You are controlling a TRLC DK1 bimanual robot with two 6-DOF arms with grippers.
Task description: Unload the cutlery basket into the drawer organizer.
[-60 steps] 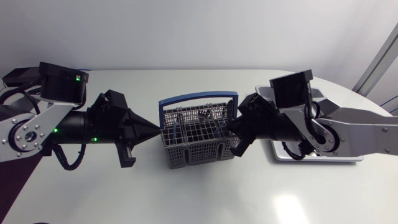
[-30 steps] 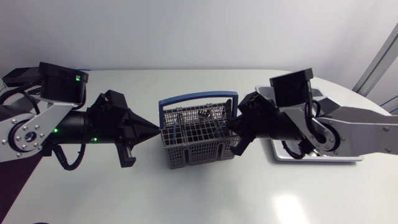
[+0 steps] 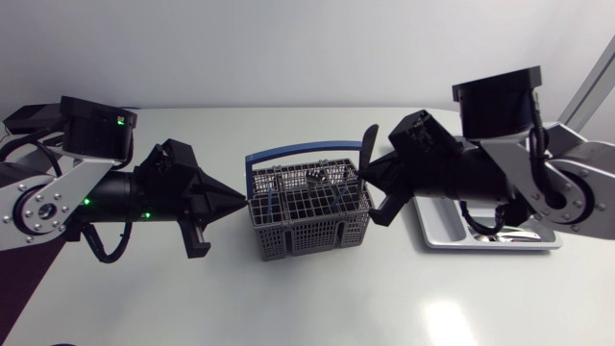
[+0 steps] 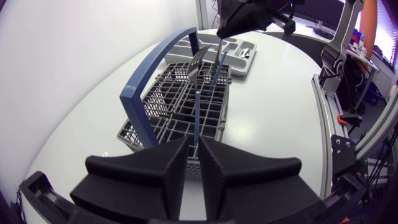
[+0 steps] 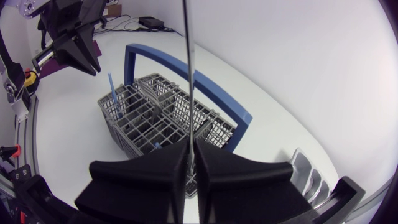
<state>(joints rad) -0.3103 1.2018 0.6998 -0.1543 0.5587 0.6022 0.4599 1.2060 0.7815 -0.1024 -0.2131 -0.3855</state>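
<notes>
Held the left gripper (image 4: 193, 147) low at the near end wall of the cutlery basket (image 4: 211, 112), its fingers (image 4: 152, 171) drawn almost together, only a narrow slit between the tips and nothing clamped in it. Could not tell whether the tips touched that wall. Found a thin blue rod (image 4: 196, 115) standing upright in the basket just ahead of those tips, in line with the slit but apart from both fingers. Saw the blue handle (image 4: 146, 74) arching over the basket beyond the tips, and farther on a dark utensil head (image 4: 198, 59) leaning up out of the far compartments.

Had the right gripper (image 5: 191, 147) raised above the basket's other end, both fingers squeezed from two sides onto a thin grey utensil (image 5: 187, 74), the gap no wider than its shaft. Had that shaft standing upright across the fingertips; could see its rounded dark upper end above them. Had the basket below and ahead of those fingertips, upright on the table (image 3: 307, 308).

Had the drawer organizer (image 3: 442, 235) well beyond the basket from the left fingers, behind the right fingertips and under the right arm.
</notes>
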